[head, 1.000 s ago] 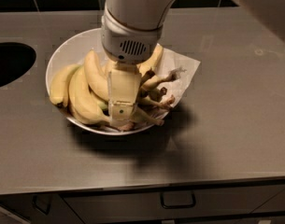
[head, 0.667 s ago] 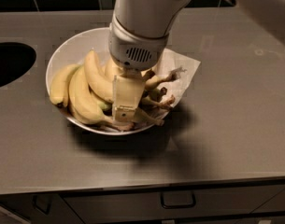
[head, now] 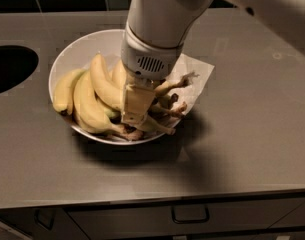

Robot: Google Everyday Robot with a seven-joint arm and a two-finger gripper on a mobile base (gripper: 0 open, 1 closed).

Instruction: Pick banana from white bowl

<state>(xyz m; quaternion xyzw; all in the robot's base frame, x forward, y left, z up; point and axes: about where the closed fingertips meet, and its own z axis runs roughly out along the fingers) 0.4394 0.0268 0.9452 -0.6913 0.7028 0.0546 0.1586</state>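
My gripper [head: 137, 106] low inside white bowl [head: 74, 51], set among bananas [head: 94, 96] near stem ends. Grip state: cannot tell. Isolate one banana, lift vertically, avoid dragging bowl or paper sheet [head: 199, 73] at right rim.

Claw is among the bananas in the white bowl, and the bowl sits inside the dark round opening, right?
No. The claw is among the bananas in the white bowl, but the bowl sits on the counter beside the dark round opening, as the camera view shows.

Dim warm light; the pincer [head: 134, 115] in the white bowl [head: 84, 46] throws shadow rightward onto the counter [head: 252, 154].
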